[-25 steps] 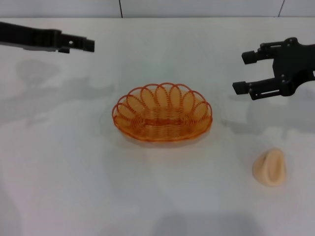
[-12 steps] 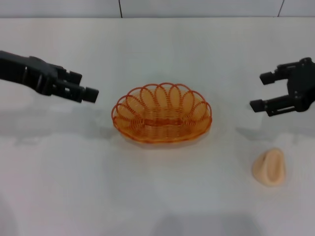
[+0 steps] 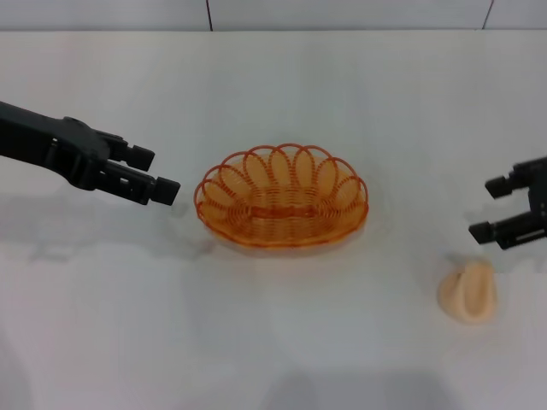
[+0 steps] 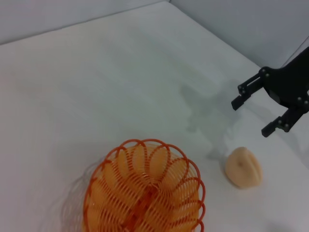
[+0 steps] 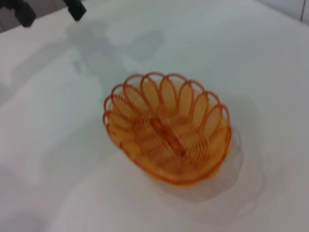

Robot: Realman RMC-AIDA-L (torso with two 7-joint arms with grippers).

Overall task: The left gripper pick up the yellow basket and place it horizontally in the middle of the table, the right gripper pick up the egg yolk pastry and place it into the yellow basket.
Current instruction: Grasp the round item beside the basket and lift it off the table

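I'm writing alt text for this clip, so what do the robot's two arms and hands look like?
Both are matte black. The left hand sits on a long, boxy black arm and ends in two short, blunt, squared fingers. The right hand is an angular black bracket with two straight, square-tipped fingers; its arm is cut off by the picture's edge. No cables, labels or other markings show.

- The left gripper (image 3: 161, 174) sits at the end of a black arm reaching in from the left edge of the head view, angled slightly downward toward the centre.
- Its two black fingers stand a little apart, one above the other, tips pointing right.
- The right gripper (image 3: 491, 209) enters from the right edge of the head view, lower than the left one.
- Its two fingers (image 4: 249, 91) are spread wide, tips pointing left.
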